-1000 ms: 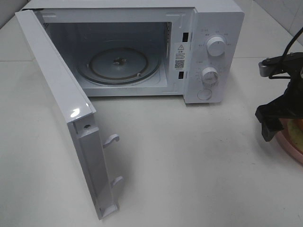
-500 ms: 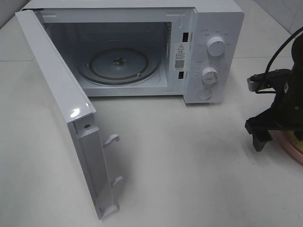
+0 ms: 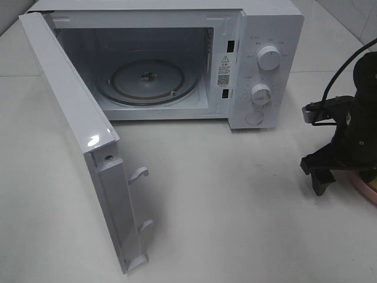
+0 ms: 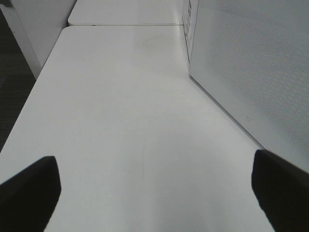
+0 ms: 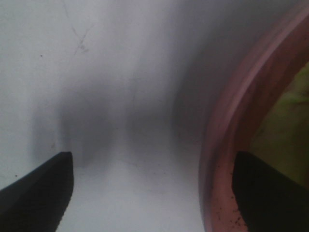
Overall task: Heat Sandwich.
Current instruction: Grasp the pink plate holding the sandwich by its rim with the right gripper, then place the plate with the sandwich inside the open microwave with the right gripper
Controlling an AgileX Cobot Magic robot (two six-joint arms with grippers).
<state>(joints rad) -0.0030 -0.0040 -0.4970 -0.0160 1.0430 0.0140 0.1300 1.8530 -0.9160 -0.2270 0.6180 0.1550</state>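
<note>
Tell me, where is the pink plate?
The pink plate is at the far right edge of the high view, on the table to the right of the microwave. The right gripper has its open jaws on either side of the plate's rim.

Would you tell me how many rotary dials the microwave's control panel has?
2: the upper dial high on the control panel, the lower dial just beneath it, above a round button. None seems hidden.

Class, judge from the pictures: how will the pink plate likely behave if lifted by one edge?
The pink plate looks rigid with a smooth rim, so it probably won't flex but may slip. Gripped at one edge only, it would likely tilt, and the sandwich on it could slide.
</note>
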